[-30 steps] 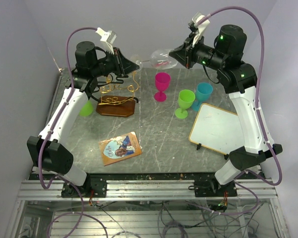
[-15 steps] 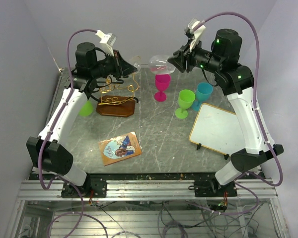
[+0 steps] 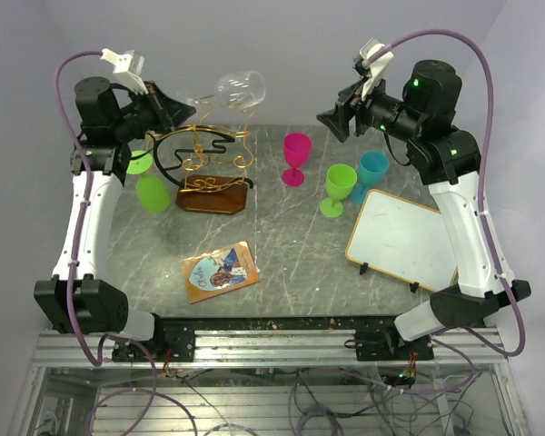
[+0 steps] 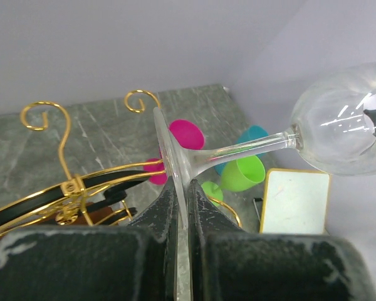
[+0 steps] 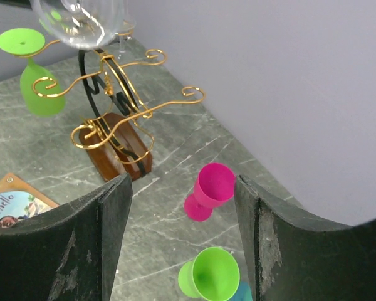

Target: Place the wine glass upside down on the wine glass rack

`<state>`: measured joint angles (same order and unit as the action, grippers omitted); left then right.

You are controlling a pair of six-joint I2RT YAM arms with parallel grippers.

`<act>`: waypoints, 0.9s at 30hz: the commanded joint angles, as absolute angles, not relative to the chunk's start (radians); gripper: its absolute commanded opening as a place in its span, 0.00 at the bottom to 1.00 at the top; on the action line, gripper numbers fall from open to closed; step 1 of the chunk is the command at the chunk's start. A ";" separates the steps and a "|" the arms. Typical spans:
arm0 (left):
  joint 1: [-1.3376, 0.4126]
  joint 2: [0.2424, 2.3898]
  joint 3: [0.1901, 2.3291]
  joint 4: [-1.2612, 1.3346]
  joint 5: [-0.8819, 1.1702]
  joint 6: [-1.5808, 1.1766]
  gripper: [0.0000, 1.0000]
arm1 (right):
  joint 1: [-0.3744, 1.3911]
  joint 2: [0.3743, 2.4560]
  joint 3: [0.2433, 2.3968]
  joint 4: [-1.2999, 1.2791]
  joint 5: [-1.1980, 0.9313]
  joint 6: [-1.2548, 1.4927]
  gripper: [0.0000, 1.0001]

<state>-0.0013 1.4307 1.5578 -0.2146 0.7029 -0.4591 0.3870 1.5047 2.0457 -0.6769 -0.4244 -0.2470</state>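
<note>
The clear wine glass [image 3: 241, 89] lies nearly level in the air above the rack, bowl to the right. My left gripper [image 3: 183, 107] is shut on the thin disc of its foot [image 4: 169, 157], which is pinched edge-on between the black fingers [image 4: 203, 213]; the bowl [image 4: 341, 128] sticks out to the right. Below it stands the gold wire wine glass rack [image 3: 204, 159] on its brown wooden base [image 3: 213, 198], with a green goblet [image 3: 151, 191] hanging upside down on its left arm. My right gripper [image 3: 331, 118] is open and empty, off to the right of the glass [image 5: 81, 22].
A pink goblet [image 3: 296, 156], a green goblet [image 3: 338, 186] and a teal goblet [image 3: 372, 173] stand upright right of the rack. A white board [image 3: 398, 234] with an orange rim lies at the right. A picture card [image 3: 220, 271] lies near the front.
My right gripper opened, let go of the glass bowl and drew back to the right. My left arm swung left and up, carrying the glass by its foot over the rack.
</note>
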 commanded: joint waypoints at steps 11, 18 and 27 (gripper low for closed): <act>0.142 1.364 1.737 -0.415 0.349 -0.239 0.07 | 0.391 1.563 1.881 -0.509 -0.574 -0.077 0.76; 0.142 1.398 1.839 -0.473 0.142 -0.081 0.07 | 0.502 1.671 1.918 -0.493 -0.499 -0.048 0.79; 0.142 1.407 1.845 -0.427 0.023 0.029 0.07 | 0.630 1.808 2.011 -0.519 -0.371 -0.037 0.79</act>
